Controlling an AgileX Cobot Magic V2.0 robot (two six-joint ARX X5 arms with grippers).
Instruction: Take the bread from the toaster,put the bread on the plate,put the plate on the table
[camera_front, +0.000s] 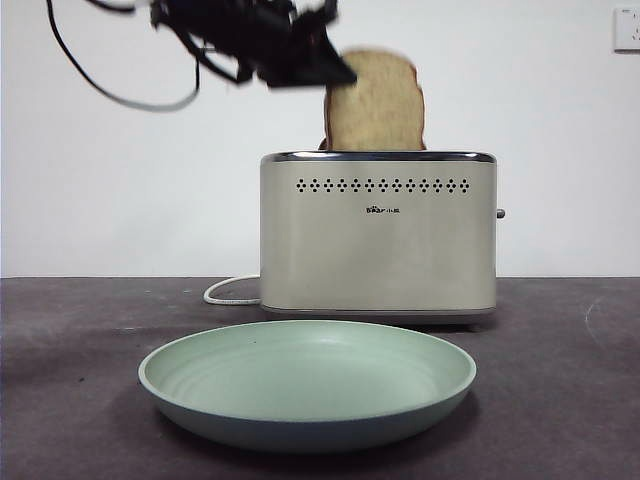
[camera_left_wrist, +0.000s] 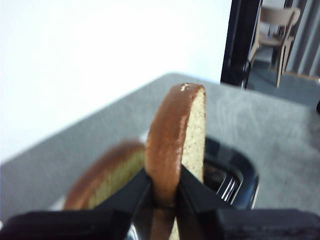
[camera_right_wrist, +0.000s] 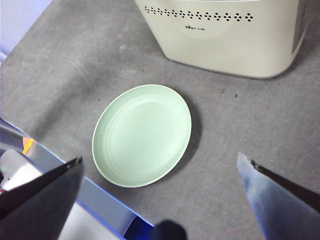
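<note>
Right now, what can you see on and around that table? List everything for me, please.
bread: one slice, pale tan with brown crust, upright, partly out of the toaster, pinched by the left gripper.
second slice: one, tan with brown crust, lower, beside the first in the toaster.
toaster: one, cream with chrome top rim, on the table behind the plate.
cord: one, white, on the table beside the toaster.
plate: one, mint green, empty, on the table in front of the toaster.
table: one, dark grey.
chair: one, beige, in the background.
left gripper: black, shut on the bread's crust.
right gripper: open, off to the side of the plate.
</note>
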